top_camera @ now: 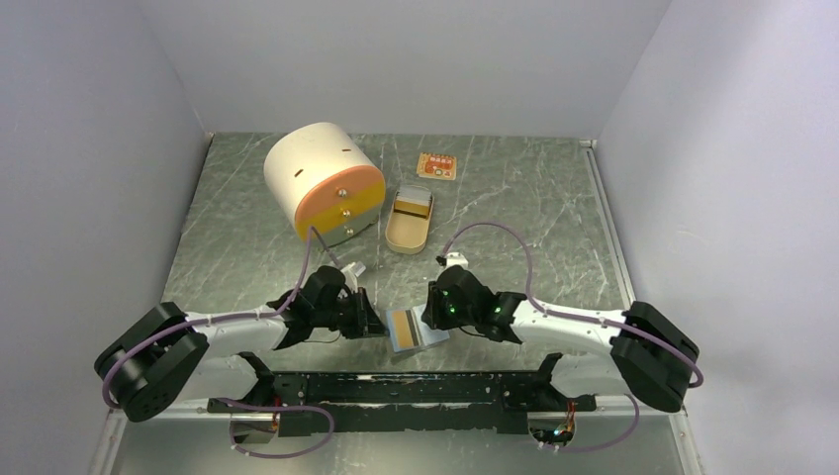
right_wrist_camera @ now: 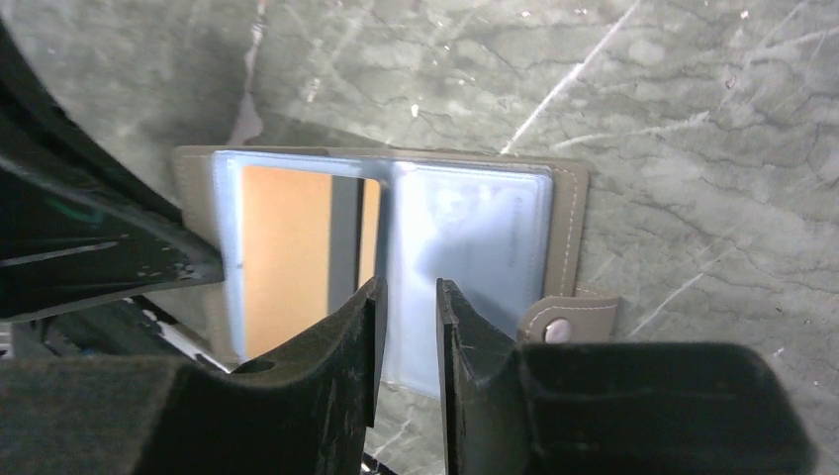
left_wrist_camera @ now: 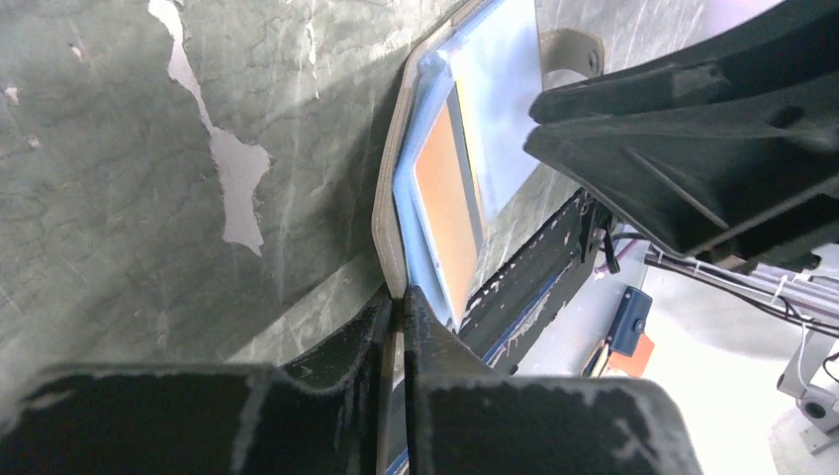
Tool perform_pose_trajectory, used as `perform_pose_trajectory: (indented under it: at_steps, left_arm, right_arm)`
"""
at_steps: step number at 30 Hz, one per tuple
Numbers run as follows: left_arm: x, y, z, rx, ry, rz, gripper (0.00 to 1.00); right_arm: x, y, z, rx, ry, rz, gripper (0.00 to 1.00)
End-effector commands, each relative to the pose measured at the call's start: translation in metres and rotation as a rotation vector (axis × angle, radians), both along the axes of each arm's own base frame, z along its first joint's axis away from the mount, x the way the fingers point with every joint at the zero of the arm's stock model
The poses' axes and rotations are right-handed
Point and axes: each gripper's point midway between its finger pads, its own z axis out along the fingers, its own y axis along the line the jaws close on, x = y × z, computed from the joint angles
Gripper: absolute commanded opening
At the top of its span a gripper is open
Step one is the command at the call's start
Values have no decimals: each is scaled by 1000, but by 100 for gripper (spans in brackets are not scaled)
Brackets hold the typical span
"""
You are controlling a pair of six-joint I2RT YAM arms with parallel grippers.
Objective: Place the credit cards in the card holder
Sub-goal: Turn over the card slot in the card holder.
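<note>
The card holder (top_camera: 420, 332) lies open like a book at the near edge of the table, taupe with a stitched border and clear pockets. An orange credit card (right_wrist_camera: 287, 257) with a dark stripe sits in its left pocket. The right pocket (right_wrist_camera: 475, 228) looks pale blue-grey. My left gripper (left_wrist_camera: 401, 297) is shut on the holder's left edge (left_wrist_camera: 389, 223). My right gripper (right_wrist_camera: 408, 297) hovers over the holder's middle near edge, its jaws a narrow gap apart with nothing between them. Another orange card (top_camera: 436, 165) lies flat at the back of the table.
A tan oval tin (top_camera: 409, 220) stands open behind the holder. A white drum with an orange face (top_camera: 322, 181) sits at the back left. The holder's snap tab (right_wrist_camera: 564, 322) sticks out beside my right finger. A black rail (top_camera: 416, 386) runs along the near edge.
</note>
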Motion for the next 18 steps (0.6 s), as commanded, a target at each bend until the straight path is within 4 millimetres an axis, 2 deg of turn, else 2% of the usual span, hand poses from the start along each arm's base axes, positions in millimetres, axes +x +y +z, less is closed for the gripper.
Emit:
perform_pose_trajectory:
  at_steps: [1,7,9,13,18]
  left_arm:
    - [3,-7,15,-44,-24,-42,15]
    - [3,-13,22,-112,-36,-43,33]
    - [3,-16,25,-135,-42,-46,35]
    - [5,-17,23,-136,-46,-38,35]
    - [6,-18,24,-155,-50,-34,27]
  right_arm:
    - [7,-1,-7,-33,-14,-5,29]
    - [-1,-5,-26,-34,25,-12,29]
    - [-3,-5,-30,-31,36,-11,29]
    - [-6,-6,-33,-22,45,-12,29]
    - [-7,-6,-33,-13,47,-13,29]
